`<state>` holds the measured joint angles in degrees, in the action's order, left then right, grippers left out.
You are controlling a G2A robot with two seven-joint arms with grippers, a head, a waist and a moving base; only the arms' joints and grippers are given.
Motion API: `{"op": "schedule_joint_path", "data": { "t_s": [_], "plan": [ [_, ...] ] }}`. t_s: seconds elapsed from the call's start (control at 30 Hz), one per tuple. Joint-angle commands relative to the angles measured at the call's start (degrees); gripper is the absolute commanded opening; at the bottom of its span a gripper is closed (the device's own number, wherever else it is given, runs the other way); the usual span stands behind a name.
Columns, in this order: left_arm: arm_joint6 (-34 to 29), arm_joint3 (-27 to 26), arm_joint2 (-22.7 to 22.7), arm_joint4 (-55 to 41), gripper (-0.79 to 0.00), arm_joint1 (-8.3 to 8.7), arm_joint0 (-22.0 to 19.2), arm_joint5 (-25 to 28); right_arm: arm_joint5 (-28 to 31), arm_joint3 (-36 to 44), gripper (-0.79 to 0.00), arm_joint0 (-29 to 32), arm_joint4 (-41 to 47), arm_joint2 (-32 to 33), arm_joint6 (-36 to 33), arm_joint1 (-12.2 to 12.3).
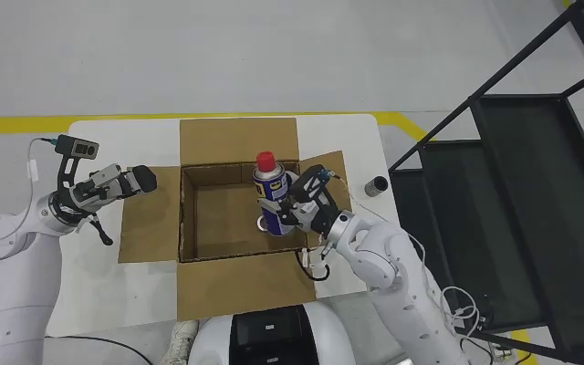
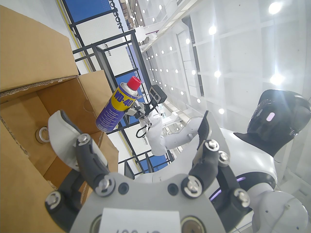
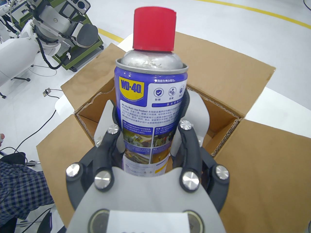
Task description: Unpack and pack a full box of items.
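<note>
So the white table (image 1: 91, 292) has the big cardboard box (image 1: 239, 140) sitting in the middle with all four flaps folded out. The right gripper (image 3: 149, 112) is clamped around the lower body of the spray can (image 1: 270, 187), holding it upright over the right side of the box, cap well above the rim. The left gripper (image 1: 135, 180) hangs over the left flap with its fingers spread wide and nothing between them.

Progress-wise, my guess is it's somewhere mid-job. The box looks nearly bare inside, just a small pale ring (image 1: 267, 225) on the floor under the can. One little dark cylinder (image 1: 375, 185) sits out near the table's right edge. Can't tell whether the can is coming out or going in. Either way there's a fair bit left to do.

Labels: the can is blue with a yellow logo patch, a red cap, a row of small icons and blocks of fine print with tiny pictures.
</note>
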<state>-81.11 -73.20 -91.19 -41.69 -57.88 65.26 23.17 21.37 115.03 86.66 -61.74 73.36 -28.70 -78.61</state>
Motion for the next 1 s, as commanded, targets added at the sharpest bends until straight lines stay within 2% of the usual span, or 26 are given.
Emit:
{"op": "schedule_joint_path", "data": {
  "t_s": [0.0,0.2,0.3,0.53,0.77,0.97],
  "plan": [
    [0.00,0.00,0.00,0.00,0.000,0.00,0.00,0.00,1.83,1.74,-0.785,1.47,5.40,1.98,0.32,0.28],
    [0.00,0.00,0.00,0.00,0.000,0.00,0.00,0.00,8.89,6.44,-0.785,7.32,17.75,13.88,3.48,1.67],
    [0.00,0.00,0.00,0.00,0.000,0.00,0.00,0.00,11.63,5.48,-0.785,9.88,24.13,19.86,7.34,2.13],
    [0.00,0.00,0.00,0.00,0.000,0.00,0.00,0.00,20.17,0.10,-0.785,13.37,36.76,30.69,11.20,3.24],
    [0.00,0.00,0.00,0.00,0.000,0.00,0.00,0.00,26.90,-7.21,-0.785,14.18,46.87,36.99,11.11,4.35],
    [0.00,0.00,0.00,0.00,0.000,0.00,0.00,0.00,26.82,-9.81,-0.785,14.21,45.21,38.31,9.59,4.89]
  ]
}}
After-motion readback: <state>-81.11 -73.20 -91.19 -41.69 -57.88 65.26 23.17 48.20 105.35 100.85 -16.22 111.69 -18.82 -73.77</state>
